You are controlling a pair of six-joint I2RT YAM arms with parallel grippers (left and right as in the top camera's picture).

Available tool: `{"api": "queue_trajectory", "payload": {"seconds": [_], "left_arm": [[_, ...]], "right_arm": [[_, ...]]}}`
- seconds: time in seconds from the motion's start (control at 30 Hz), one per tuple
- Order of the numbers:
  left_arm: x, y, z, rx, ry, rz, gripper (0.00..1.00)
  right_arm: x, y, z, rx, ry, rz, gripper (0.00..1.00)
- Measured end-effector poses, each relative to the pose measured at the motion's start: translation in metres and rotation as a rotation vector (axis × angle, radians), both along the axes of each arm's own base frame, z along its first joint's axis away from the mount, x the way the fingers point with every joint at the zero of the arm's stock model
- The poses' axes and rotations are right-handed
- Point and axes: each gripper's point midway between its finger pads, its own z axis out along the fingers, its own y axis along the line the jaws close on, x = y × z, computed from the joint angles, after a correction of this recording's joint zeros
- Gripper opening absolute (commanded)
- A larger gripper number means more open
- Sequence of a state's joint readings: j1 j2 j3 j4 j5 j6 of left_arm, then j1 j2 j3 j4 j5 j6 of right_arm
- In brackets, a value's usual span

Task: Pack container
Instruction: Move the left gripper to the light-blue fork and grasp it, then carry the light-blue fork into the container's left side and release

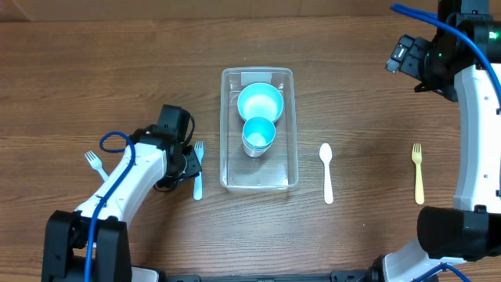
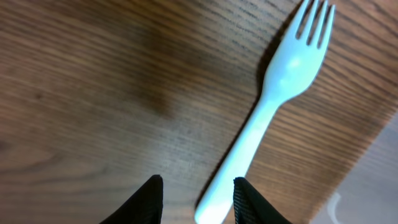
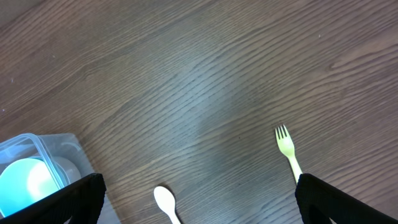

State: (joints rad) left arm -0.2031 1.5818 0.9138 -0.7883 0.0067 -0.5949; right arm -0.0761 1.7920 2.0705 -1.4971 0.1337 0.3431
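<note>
**Left gripper.** The left gripper (image 2: 198,186) is partly open. Its two dark fingers (image 2: 146,202) stand apart low over the table (image 2: 74,74). The handle end of a light-blue fork (image 2: 273,106) lies between the fingertips, close to one finger and with a clear gap to the other. The fingers are not clamped on the fork, which lies flat on the wood. Whether the nearer finger touches the handle cannot be determined.

**Right gripper.** The right gripper (image 3: 200,183) is spread wide and holds nothing. It hangs above bare table near the far right corner.

**Container.** The container (image 1: 228,129) sits at the centre of the table. It is near the left gripper, and the light-blue fork lies between the two. It is well apart from the right gripper. Inside it, a light-blue bowl (image 1: 260,102) sits at the far end, with a blue cup (image 1: 258,135) just beside it toward the near end.

**Other items.**
- A white spoon (image 1: 326,172) lies just beyond the container on the right arm's side.
- A yellow fork (image 1: 418,172) lies farther out on that side.
- A white fork (image 1: 95,163) lies outboard of the left arm.

**Limits of view.**
- In the left wrist view the container is only a pale blur at the lower corner, and the fork's handle tip is cut off by the frame edge.
- In the right wrist view only one corner of the container appears, and the spoon is cut off below its bowl.
- In the overhead view the left arm partly covers its own fingers.
</note>
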Motion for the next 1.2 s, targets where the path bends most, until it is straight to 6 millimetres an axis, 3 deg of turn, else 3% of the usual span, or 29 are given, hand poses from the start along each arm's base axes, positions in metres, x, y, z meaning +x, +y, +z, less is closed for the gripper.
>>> {"api": "queue_trajectory", "payload": {"seconds": [0.1,0.27,0.33,0.5,0.73,0.9,1.07,1.2], "left_arm": [[0.008,-0.003,-0.010,-0.019,-0.056,-0.007,0.33],[0.029,-0.013,-0.007,-0.045,-0.153,-0.075,0.34],[0.036,-0.020,-0.005,-0.048,-0.189,-0.124,0.38],[0.042,-0.031,-0.002,-0.021,-0.233,-0.243,0.63],[0.050,-0.028,-0.009,0.022,-0.250,-0.269,0.66],[0.058,-0.027,-0.029,0.048,-0.238,-0.288,0.59],[0.063,-0.023,-0.030,0.080,-0.245,-0.298,0.31],[0.061,-0.021,-0.030,0.091,-0.217,-0.305,0.26]], "right_arm": [[0.000,0.000,0.000,0.000,0.000,0.000,1.00],[0.000,0.000,0.000,0.000,0.000,0.000,1.00],[0.000,0.000,0.000,0.000,0.000,0.000,1.00],[0.000,0.000,0.000,0.000,0.000,0.000,1.00],[0.000,0.000,0.000,0.000,-0.001,0.000,1.00],[0.000,0.000,0.000,0.000,0.000,0.000,1.00],[0.000,0.000,0.000,0.000,0.000,-0.001,1.00],[0.000,0.000,0.000,0.000,-0.001,0.000,1.00]]}}
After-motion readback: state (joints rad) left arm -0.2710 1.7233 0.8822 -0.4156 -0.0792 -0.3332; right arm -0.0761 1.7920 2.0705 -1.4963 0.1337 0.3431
